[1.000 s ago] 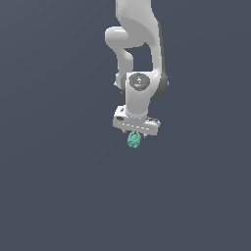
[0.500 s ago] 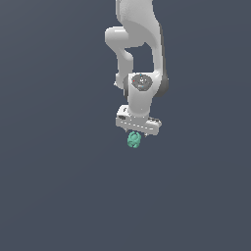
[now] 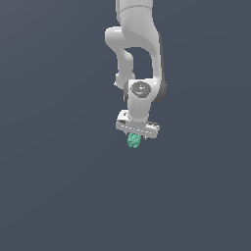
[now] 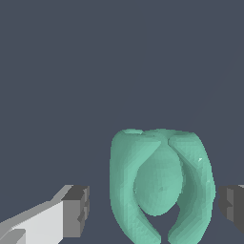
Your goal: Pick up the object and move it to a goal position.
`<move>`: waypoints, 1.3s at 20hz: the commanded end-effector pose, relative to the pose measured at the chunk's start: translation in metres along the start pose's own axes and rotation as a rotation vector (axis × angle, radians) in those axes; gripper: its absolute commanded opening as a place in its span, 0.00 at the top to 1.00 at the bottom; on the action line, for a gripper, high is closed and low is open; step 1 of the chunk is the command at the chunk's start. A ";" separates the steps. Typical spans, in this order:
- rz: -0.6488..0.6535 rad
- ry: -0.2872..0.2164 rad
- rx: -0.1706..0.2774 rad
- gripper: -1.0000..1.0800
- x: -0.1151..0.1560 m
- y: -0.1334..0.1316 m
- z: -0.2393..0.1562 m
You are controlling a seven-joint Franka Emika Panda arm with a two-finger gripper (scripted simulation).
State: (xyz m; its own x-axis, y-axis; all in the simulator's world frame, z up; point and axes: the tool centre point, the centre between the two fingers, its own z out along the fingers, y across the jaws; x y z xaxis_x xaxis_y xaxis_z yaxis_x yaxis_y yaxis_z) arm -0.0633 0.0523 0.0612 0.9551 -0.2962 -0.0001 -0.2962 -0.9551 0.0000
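The white gripper [image 3: 136, 141] hangs at the arm's 6 o'clock. Its 2 fingers [image 4: 76, 210] are spread, flanking the teal object [image 4: 159, 183] with gaps visible.

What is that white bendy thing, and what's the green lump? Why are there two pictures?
The white bendy thing is a robot arm, drawn inside a computer pretend-world. At its end is a gripper, like a hand with two fingers. The green lump is the object it has to carry somewhere.

One picture comes from a camera standing away from the arm, so you see the whole arm. The other comes from a camera on the arm's wrist, looking past its dark fingertips, so the object looks huge.

The fingers sit on either side of the lump with gaps showing, so it is not squeezed. Everything else is plain grey.
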 end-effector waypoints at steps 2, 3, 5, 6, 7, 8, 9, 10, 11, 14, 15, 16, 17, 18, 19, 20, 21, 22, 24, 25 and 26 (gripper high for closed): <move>0.001 0.000 0.000 0.04 -0.001 0.000 0.015; 0.001 0.000 0.000 0.04 0.000 0.000 0.017; 0.001 0.000 0.000 0.04 0.000 0.000 0.021; 0.001 0.000 0.000 0.04 0.000 0.000 0.021; 0.001 0.000 0.000 0.04 0.000 0.000 0.022; 0.001 0.000 0.000 1.00 0.000 0.000 0.022; 0.001 0.000 0.000 1.00 0.000 0.000 0.022; 0.001 0.000 0.000 1.00 0.000 0.000 0.022; 0.001 0.000 0.000 1.00 0.000 0.000 0.022; 0.001 0.000 0.000 1.00 0.000 0.000 0.022; 0.001 0.000 0.000 1.00 0.000 0.000 0.022; 0.001 0.000 0.000 1.00 0.000 0.000 0.022; 0.001 0.000 0.000 1.00 0.000 0.000 0.022; 0.001 0.001 0.001 1.00 0.000 -0.001 0.021; 0.001 0.001 0.001 1.00 0.000 -0.001 0.020; 0.001 0.001 0.001 1.00 0.000 0.000 0.020; 0.001 0.001 0.001 1.00 0.001 0.001 0.018; 0.001 0.001 0.001 1.00 0.001 0.002 0.016; 0.001 0.001 0.001 1.00 0.003 0.005 0.011; 0.001 0.001 0.001 1.00 0.004 0.007 0.007; 0.001 0.001 0.001 1.00 0.005 0.010 0.003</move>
State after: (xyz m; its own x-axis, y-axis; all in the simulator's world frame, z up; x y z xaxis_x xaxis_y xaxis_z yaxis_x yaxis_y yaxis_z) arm -0.0623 0.0453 0.0523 0.9551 -0.2962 -0.0004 -0.2962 -0.9551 -0.0003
